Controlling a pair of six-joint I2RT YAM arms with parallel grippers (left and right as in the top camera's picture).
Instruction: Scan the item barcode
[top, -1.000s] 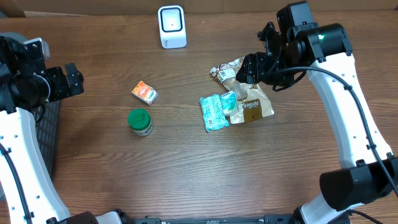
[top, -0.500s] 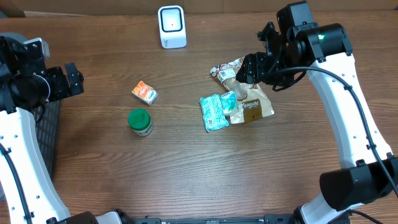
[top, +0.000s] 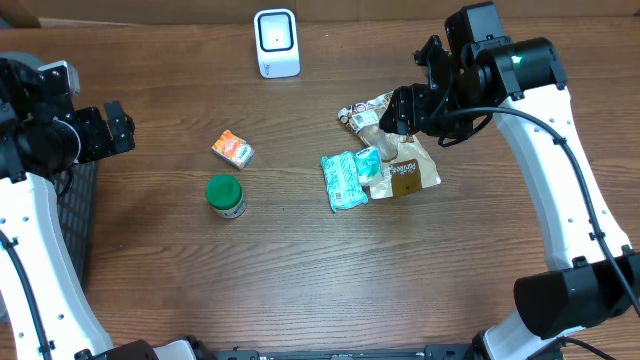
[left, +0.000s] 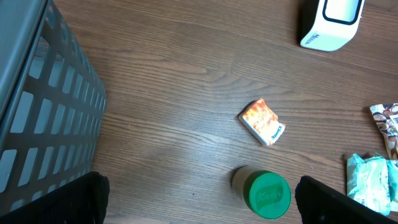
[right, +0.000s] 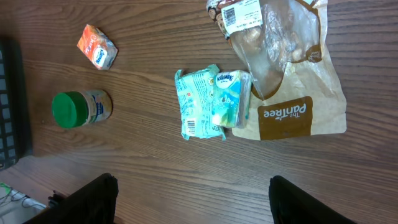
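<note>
1. Currently, right gripper (top: 393, 117) is held spread and empty; left gripper (top: 117, 128) is likewise released, well apart.
2. Teal packet (top: 343, 181) is found at 7 o'clock from right gripper, long axis 12-to-6; right arm is judged nearer.

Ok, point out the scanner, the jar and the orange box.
scanner (top: 276, 35), overhead view, on its dark front window.
jar (right: 67, 109), right wrist view, on its green lid.
orange box (left: 263, 121), left wrist view, on its top face.
</note>
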